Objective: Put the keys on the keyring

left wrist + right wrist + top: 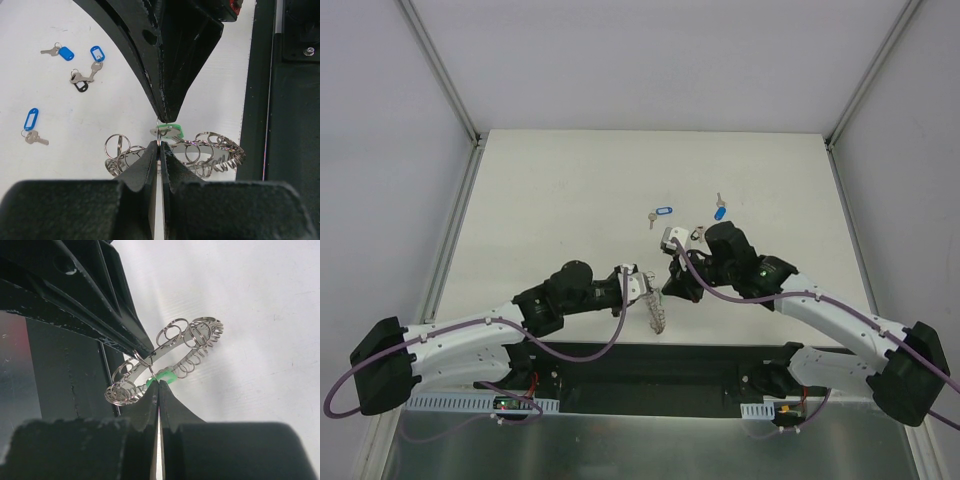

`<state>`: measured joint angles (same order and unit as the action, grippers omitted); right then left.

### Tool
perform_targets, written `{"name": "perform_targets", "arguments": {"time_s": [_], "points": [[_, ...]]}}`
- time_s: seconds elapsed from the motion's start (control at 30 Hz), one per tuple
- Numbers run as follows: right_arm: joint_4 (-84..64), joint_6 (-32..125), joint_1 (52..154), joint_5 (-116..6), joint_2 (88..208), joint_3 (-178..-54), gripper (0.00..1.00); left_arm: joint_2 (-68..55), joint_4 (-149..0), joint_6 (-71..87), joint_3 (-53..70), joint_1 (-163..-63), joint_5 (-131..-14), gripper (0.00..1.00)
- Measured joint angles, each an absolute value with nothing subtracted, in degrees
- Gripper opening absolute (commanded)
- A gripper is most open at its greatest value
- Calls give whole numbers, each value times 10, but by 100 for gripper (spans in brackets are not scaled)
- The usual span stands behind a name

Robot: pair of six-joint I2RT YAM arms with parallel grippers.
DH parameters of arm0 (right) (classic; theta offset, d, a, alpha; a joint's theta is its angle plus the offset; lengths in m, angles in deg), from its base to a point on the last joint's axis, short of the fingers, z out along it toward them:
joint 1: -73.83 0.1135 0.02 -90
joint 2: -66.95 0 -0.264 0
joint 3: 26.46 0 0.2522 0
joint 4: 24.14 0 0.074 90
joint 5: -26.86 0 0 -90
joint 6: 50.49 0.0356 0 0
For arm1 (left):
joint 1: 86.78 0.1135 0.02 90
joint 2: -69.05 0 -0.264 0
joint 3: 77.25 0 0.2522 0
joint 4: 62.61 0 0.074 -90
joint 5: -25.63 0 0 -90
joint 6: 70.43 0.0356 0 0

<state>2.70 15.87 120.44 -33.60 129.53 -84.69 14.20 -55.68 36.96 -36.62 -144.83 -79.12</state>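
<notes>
Left wrist: keyring (200, 150) in left jaws, key (172, 131) in right jaws

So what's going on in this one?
The left gripper is shut on the keyring, holding it near the table's front edge. The right gripper pinches the green-tagged key right against the ring. I can't tell whether it is threaded on. The blue-tagged keys lie loose on the table.

Bright, even overhead light; the white bench (570, 190) glares mildly, shadows are faint, and wrist-view foregrounds blur.
</notes>
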Motion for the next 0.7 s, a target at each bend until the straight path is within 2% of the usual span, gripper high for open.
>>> {"name": "perform_targets", "arguments": {"time_s": [0.57,0.67,0.7], "points": [[10,169,1194,-326,1339,-846,1,198,-479,356,-429,-1448,-758,0],[8,174,1195,-324,1338,-845,11,199,-476,356,-430,-1448,-757,0],[4,176,1194,-324,1336,-842,22,200,-474,356,-431,-1448,-757,0]]}}
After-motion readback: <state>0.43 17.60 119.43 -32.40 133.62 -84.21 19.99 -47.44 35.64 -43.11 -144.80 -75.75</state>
